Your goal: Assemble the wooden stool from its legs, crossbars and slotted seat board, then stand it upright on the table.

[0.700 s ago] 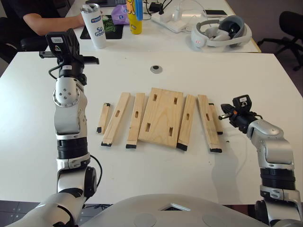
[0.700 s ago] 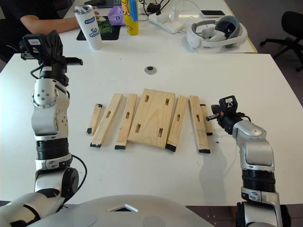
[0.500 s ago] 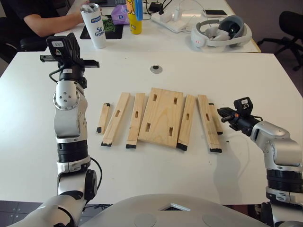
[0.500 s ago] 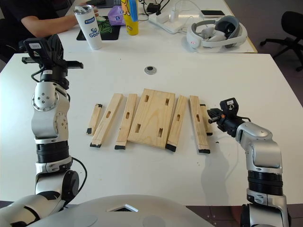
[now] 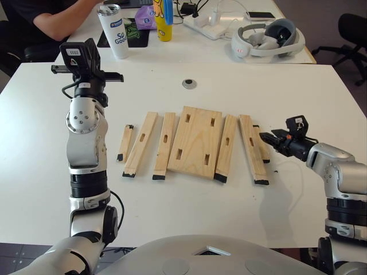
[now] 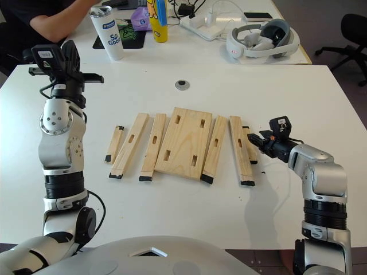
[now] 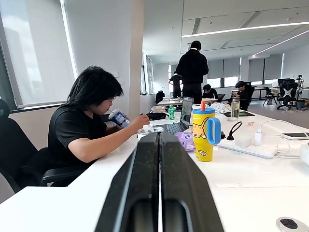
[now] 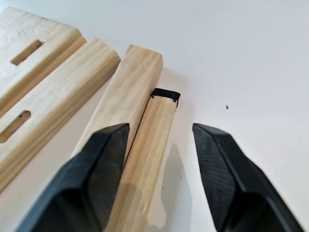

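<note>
7 wooden pieces lie flat in a row on the white worktop [image 5: 229,217]. The slotted seat board [image 5: 195,142] is in the middle, with 2 legs [image 5: 165,143] on each side of it and a short crossbar [image 5: 125,142] at each end. Our right tool [image 8: 159,128] sits low at the right-end crossbar [image 8: 157,140], part open astride its black-capped end. 1 finger is over the neighbouring leg [image 8: 133,82], the other over bare worktop. Our left tool [image 7: 160,140] is raised over the worktop's far left part, well apart from the wood, its fingers pressed together on nothing.
</note>
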